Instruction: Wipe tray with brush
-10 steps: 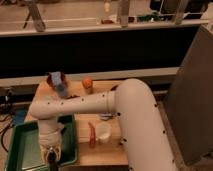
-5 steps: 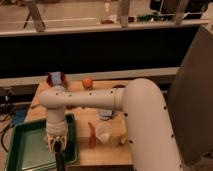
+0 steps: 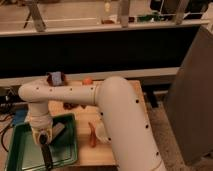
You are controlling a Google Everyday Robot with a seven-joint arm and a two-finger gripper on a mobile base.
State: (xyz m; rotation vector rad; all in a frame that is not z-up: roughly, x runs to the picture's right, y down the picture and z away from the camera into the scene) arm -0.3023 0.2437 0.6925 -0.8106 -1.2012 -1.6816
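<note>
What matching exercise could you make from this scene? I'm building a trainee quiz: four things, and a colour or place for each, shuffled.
Column one:
1 tray
2 gripper
3 thin strip
4 small round object

Column two:
A orange-red, right of the tray
B over the tray
C green
D orange, by the far edge of the table

Pairs: 1-C, 2-B, 3-A, 4-D.

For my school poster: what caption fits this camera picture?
Robot arm bends down, its gripper low over the green tray, the brush close beside it.
</note>
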